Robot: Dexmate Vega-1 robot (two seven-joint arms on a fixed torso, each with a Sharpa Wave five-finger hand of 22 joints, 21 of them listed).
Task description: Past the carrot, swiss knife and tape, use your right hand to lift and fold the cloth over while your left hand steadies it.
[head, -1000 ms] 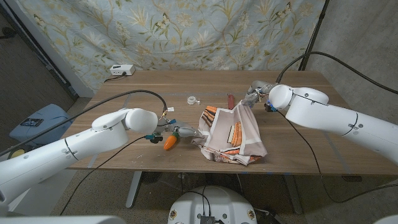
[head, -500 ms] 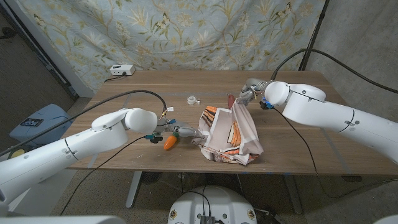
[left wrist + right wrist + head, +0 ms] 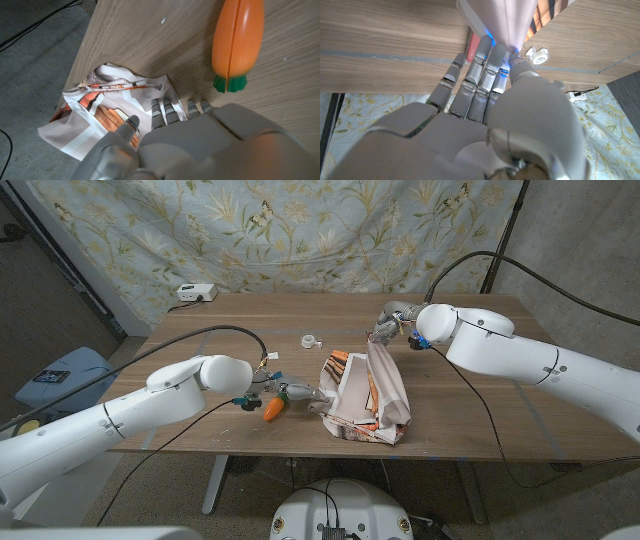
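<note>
I count one orange plastic carrot (image 3: 273, 409), one orange-striped white cloth (image 3: 367, 402), one small white tape roll (image 3: 310, 340), one red pocket knife (image 3: 472, 47).

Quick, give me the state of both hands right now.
Left hand: fingers press the cloth's near corner to the table, not gripping.
Right hand: pinches the cloth's lifted edge.

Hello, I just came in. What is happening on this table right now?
A robot is folding a cloth on the wooden table. Its right hand pinches the far edge of the cloth and holds it lifted, so the fabric hangs from the fingers. Its left hand presses on the cloth's left edge, beside a carrot. A tape roll lies further back. The fold is not yet laid down.
</note>
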